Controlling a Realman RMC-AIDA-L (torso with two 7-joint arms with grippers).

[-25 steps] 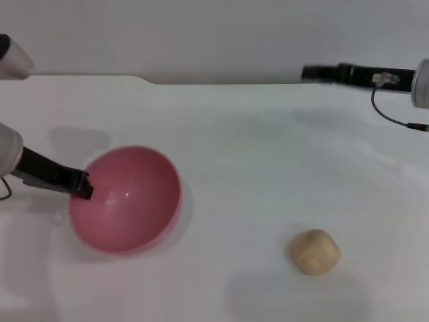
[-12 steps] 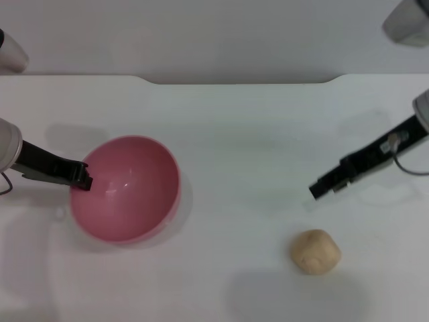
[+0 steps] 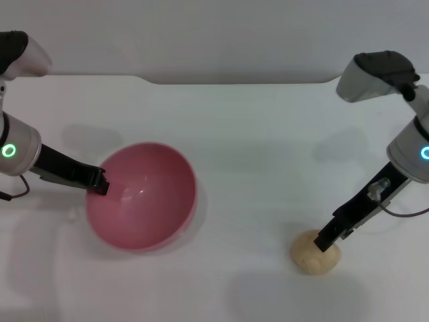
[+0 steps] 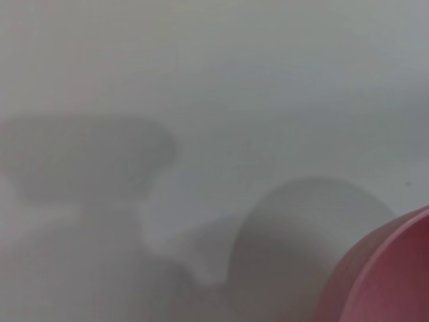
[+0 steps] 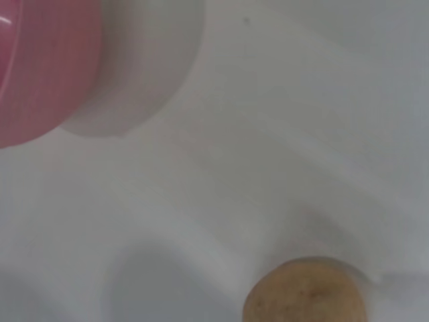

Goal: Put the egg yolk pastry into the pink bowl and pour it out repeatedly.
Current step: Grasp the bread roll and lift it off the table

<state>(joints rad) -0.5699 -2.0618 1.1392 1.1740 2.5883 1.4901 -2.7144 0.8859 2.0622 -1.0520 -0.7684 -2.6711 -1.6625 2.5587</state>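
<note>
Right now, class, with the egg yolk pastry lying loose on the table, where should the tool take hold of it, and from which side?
Grip the egg yolk pastry across its rounded middle, coming from above. It is a small lumpy ball with no handle or rim, lying on the bare table. The right tool is already at its top. The left tool is at the pink bowl rim.

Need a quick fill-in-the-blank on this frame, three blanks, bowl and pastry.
1. The left end effector grips the rim of the ____ bowl.
2. The egg yolk pastry lies on the ____, outside the bowl.
3. The ____ end effector is at the pastry.

Missing: pink; table; right
</note>
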